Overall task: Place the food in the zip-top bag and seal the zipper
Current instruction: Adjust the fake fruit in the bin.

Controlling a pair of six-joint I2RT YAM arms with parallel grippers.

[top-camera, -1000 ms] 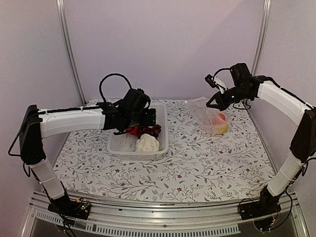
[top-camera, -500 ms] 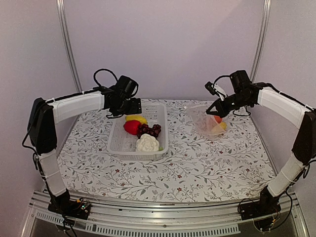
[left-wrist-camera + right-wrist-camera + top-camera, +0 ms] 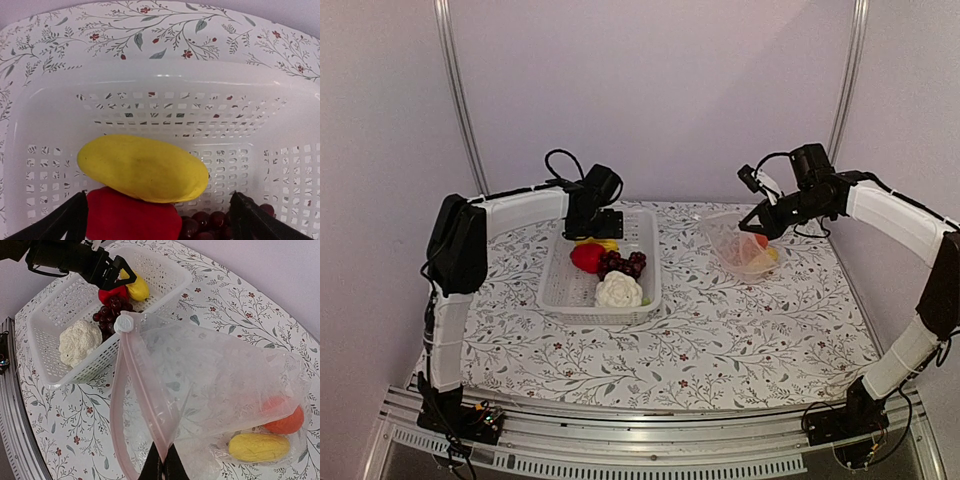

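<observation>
The floral counter carries a white slotted basket toward 10 o'clock from its middle and the clear zip-top bag toward 2 o'clock, well apart from it. The bag is lifted at its mouth and sags down onto the counter. The left end effector hangs over the basket's 12 o'clock end, fingers spread wide and empty, with a yellow piece directly beneath. The right end effector is clamped shut on the zipper. In the basket, the cauliflower sits at 6 o'clock, the red fruit at 9 and the grapes at 3. Inside the bag, an orange piece and a second yellow piece lie side by side.
</observation>
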